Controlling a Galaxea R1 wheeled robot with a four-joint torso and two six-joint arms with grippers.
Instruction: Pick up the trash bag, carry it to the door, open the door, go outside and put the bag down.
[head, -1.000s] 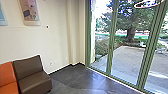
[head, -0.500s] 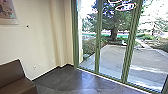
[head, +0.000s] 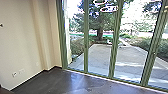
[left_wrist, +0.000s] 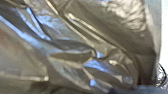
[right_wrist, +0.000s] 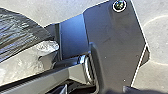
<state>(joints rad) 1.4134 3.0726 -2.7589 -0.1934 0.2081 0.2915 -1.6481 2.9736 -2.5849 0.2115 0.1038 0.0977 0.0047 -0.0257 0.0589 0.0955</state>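
Trash bag (left_wrist: 80, 32) is dark, glossy and creased, close to the left wrist camera; it shows beside the robot's base in the right wrist view. State of the left gripper and right gripper: cannot tell. Green-framed glass panels (head: 113, 50) stand beyond dark floor (head: 55, 82); paved yard (head: 100, 55) and tree (head: 99, 22) lie outside.

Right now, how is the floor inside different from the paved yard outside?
The floor is dark, but the paved yard is pale. The floor looks shiny, with soft gleams on it; the paved yard looks dull, with brighter streaks across it. Both look flat.
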